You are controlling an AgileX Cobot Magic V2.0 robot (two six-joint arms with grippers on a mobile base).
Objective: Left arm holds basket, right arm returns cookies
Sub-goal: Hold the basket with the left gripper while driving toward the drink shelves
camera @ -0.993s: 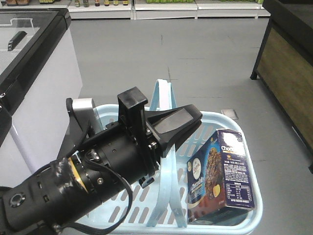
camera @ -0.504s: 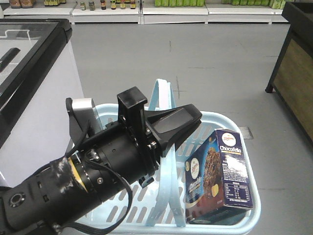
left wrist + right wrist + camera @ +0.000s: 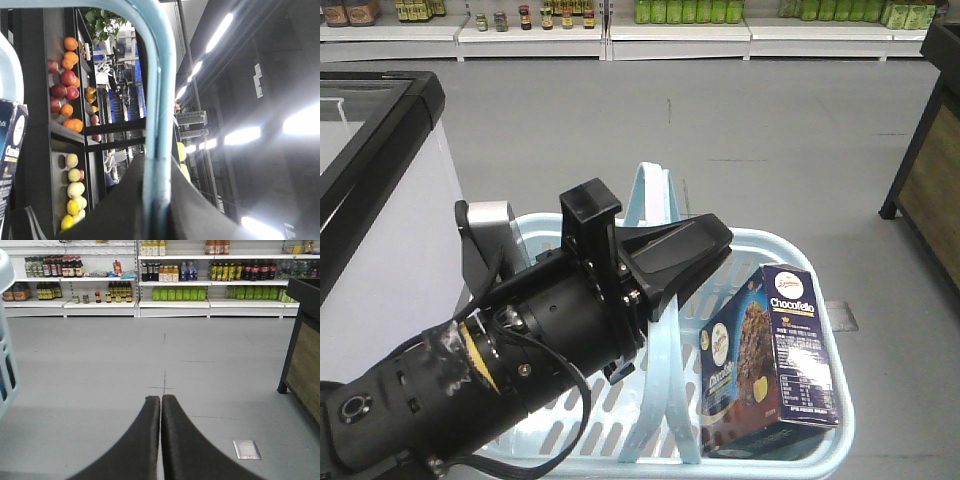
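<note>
Cookies box (image 3: 772, 360): stands inside basket (image 3: 775, 243), right-hand corner. Long axis near vertical, slightly tilted, top up. Judged light, stiff cardboard, crushable. Best taken across the 2 narrow sides, upper half. Left gripper (image 3: 680, 250) clamped on basket handle. Right gripper (image 3: 161, 440) closed, empty, outside basket.

1. White shelves (image 3: 170, 302) of bottles and jars line the far wall.
2. Grey floor (image 3: 100, 370) with an inset metal plate (image 3: 246, 449).
3. Black-rimmed white chest cabinet (image 3: 390, 200), at left.
4. Dark wood-panelled stand (image 3: 305, 365), at right.
5. Fruit rack (image 3: 67, 100).
</note>
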